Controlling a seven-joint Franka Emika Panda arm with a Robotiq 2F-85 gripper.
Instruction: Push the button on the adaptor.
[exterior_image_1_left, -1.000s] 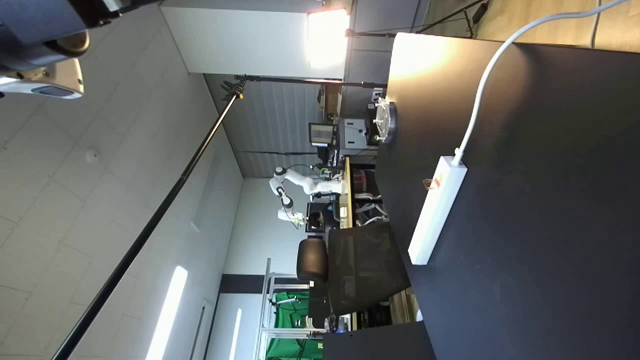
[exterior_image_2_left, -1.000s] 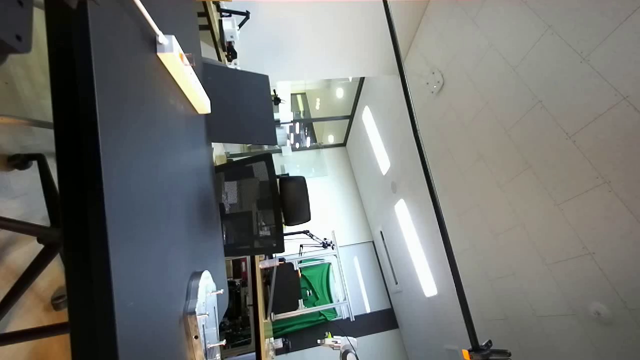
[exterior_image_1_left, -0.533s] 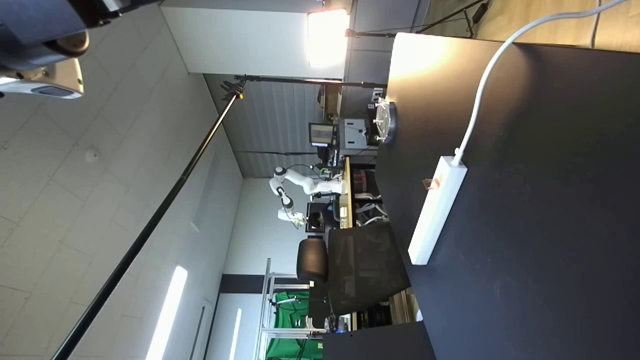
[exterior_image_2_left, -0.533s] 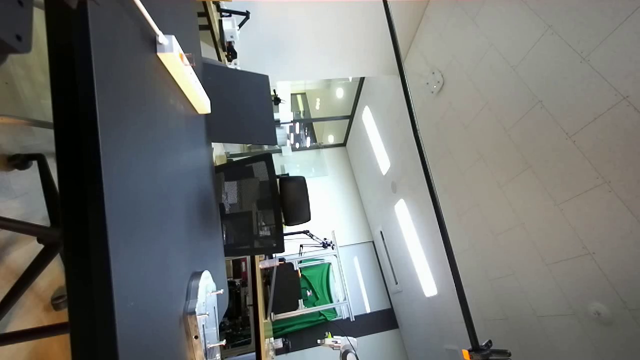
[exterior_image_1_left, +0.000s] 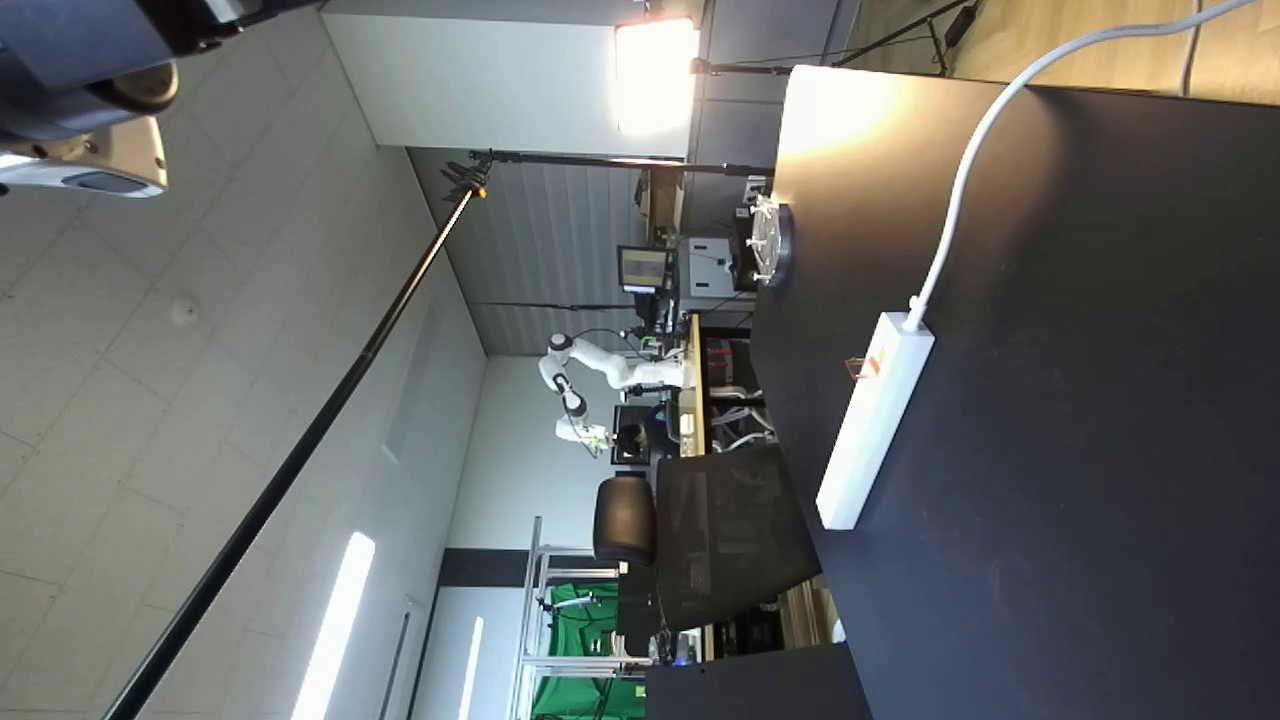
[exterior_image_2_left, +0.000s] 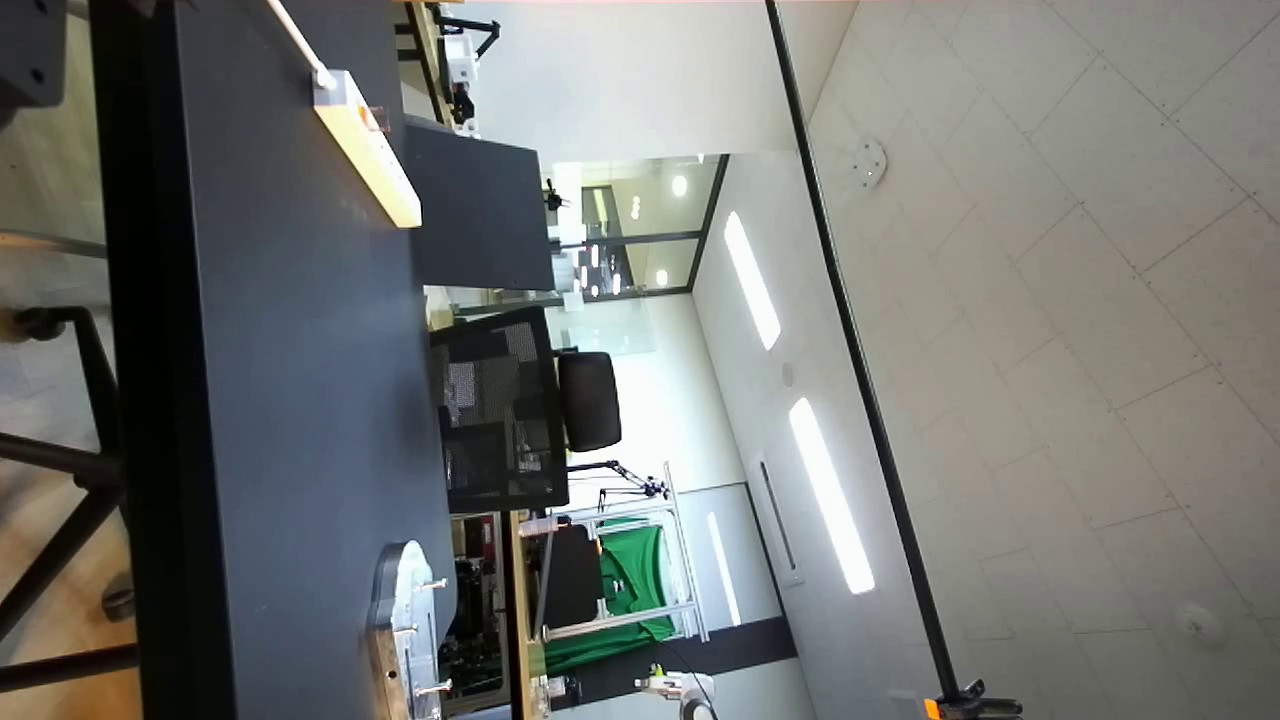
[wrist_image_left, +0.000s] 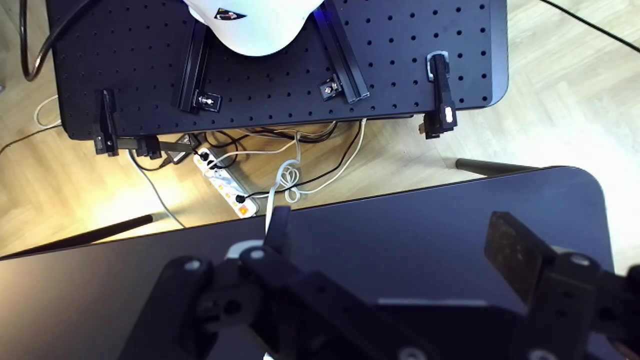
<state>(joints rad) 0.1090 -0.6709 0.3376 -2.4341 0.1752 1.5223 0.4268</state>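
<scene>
The adaptor is a long white power strip (exterior_image_1_left: 872, 430) lying on the black table; it also shows in an exterior view (exterior_image_2_left: 372, 160). Its orange-red button (exterior_image_1_left: 871, 367) is near the cord end, with a small clear flap (exterior_image_1_left: 854, 368) standing up beside it. My gripper (wrist_image_left: 392, 237) is open and empty in the wrist view, its two dark fingers wide apart above the table. In the wrist view the adaptor is almost wholly hidden behind the left finger's linkage. The fingers do not show in either exterior view, so the gripper is well apart from the adaptor.
The white cord (exterior_image_1_left: 960, 180) runs from the adaptor over the table edge. A clear-topped fixture with pegs (exterior_image_2_left: 415, 630) stands on the same table (exterior_image_2_left: 300, 380). In the wrist view, another power strip (wrist_image_left: 227, 185) with a lit button lies on the floor near the robot's perforated base (wrist_image_left: 280, 90).
</scene>
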